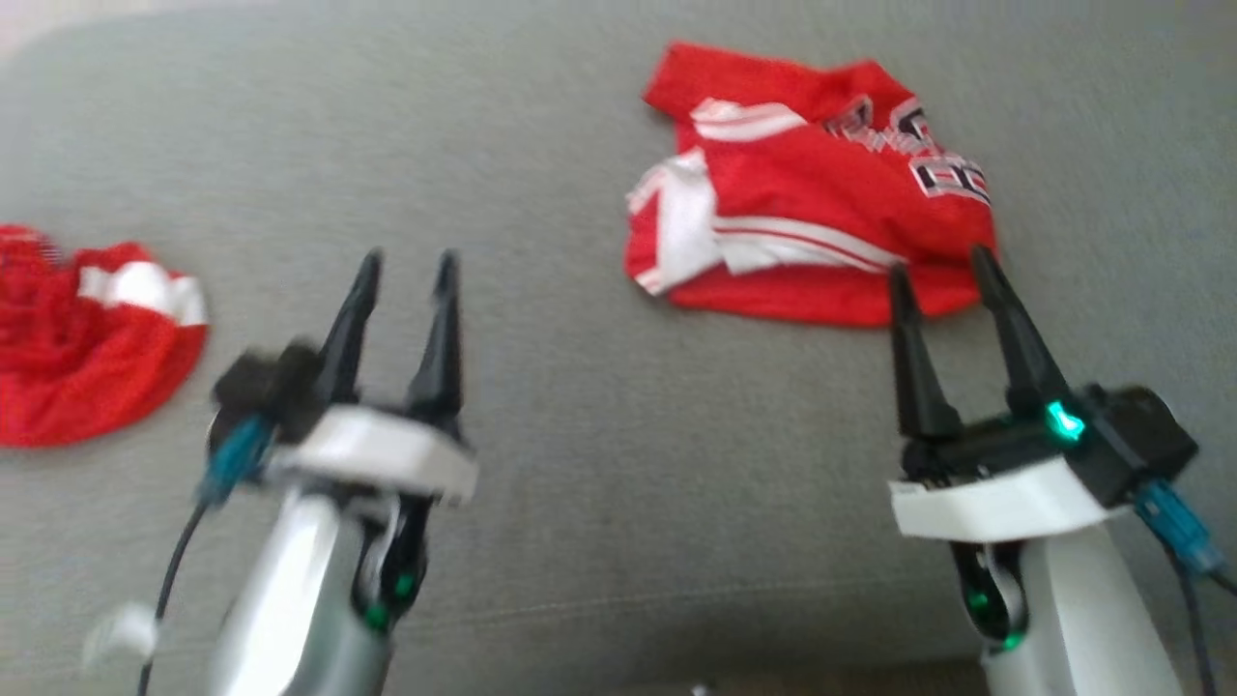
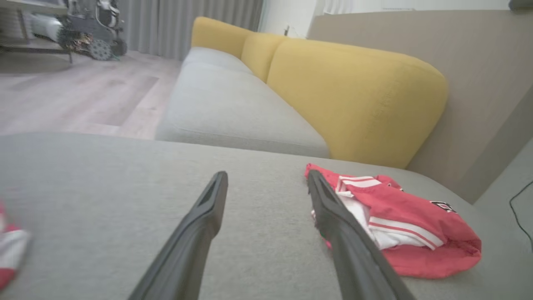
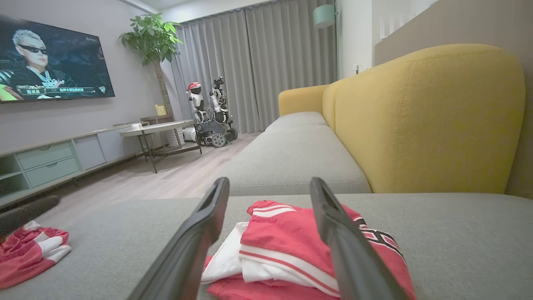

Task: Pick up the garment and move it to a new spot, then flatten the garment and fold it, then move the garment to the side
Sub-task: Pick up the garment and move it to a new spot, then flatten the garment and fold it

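Two red-and-white garments lie on the grey cushion point(image 1: 599, 435). One garment point(image 1: 812, 184), loosely folded with lettering on it, lies at the far right, also visible in the left wrist view point(image 2: 416, 225) and the right wrist view point(image 3: 283, 233). The other point(image 1: 87, 338) is crumpled at the far left point(image 3: 29, 254). My left gripper point(image 1: 409, 261) hangs open over bare cushion between them point(image 2: 267, 174), holding nothing. My right gripper point(image 1: 939, 266) is open too, its fingertips at the near edge of the right garment point(image 3: 269, 181).
A yellow backrest point(image 3: 424, 121) and grey seat point(image 3: 291, 158) run beyond the cushion. Past them are wooden floor point(image 3: 166, 179), a side table point(image 3: 154, 129), another robot point(image 3: 210, 112), a TV point(image 3: 50, 62) and a plant point(image 3: 152, 37).
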Motion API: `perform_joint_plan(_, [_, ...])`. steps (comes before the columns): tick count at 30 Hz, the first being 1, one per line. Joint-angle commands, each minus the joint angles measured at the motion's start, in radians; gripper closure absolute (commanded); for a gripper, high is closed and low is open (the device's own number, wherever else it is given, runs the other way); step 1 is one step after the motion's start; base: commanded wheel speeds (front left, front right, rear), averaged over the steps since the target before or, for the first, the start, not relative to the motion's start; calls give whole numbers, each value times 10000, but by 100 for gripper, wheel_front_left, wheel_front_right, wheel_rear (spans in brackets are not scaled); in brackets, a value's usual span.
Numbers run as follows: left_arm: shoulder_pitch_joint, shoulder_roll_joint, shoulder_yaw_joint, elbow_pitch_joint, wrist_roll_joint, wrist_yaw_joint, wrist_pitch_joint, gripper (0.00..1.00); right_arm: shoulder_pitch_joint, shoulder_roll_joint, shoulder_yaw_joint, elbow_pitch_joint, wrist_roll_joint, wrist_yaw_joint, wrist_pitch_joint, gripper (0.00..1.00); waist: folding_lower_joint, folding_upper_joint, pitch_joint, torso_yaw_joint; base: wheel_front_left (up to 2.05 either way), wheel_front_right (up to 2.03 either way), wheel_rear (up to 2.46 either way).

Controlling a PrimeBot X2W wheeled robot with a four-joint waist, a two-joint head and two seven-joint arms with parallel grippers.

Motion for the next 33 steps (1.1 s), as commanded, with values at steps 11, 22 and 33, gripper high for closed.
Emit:
perform_joint_plan(11, [2953,-102,1533,-2896,1021,100,-121,0,1144,70,-841,-257,-444,65,-42,0,0,-1,-1790,1262,0,0,0])
perform_joint_plan(22, [3876,-105,1374,-3349,2718,351,-122,0,1725,70,-876,-146,-320,65,-42,0,0,-1,-2258,1336,0,0,0])
perform_joint_plan(33, [3963,-106,1334,-3370,3027,552,-122,0,1825,70,-739,38,-62,65,-42,0,0,-1,-2388,1303,0,0,0])
